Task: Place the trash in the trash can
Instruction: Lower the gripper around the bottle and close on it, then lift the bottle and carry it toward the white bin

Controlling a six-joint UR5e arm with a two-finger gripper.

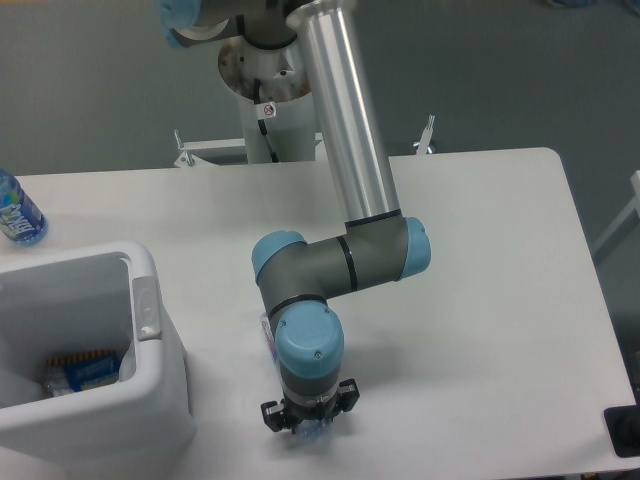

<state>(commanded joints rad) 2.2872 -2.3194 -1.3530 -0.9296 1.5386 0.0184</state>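
Note:
The trash in view is a clear crushed plastic bottle (267, 337) lying on the white table, mostly hidden under my arm. Only its upper end beside the wrist and a bluish bit by the gripper show. My gripper (306, 430) points straight down over the bottle's near end, close to the table's front edge. The fingers show below the wrist, one on each side of the bottle's bluish end. The trash can (150, 300), a large white bin with a thick rim and a side latch, stands at the left, a short way from the bottle.
A blue and orange packet (82, 370) lies inside the bin. A blue-labelled water bottle (15, 210) stands at the table's far left edge. My arm's silver tube (345, 120) slants across the middle of the view. A black object (625, 432) sits at the right edge.

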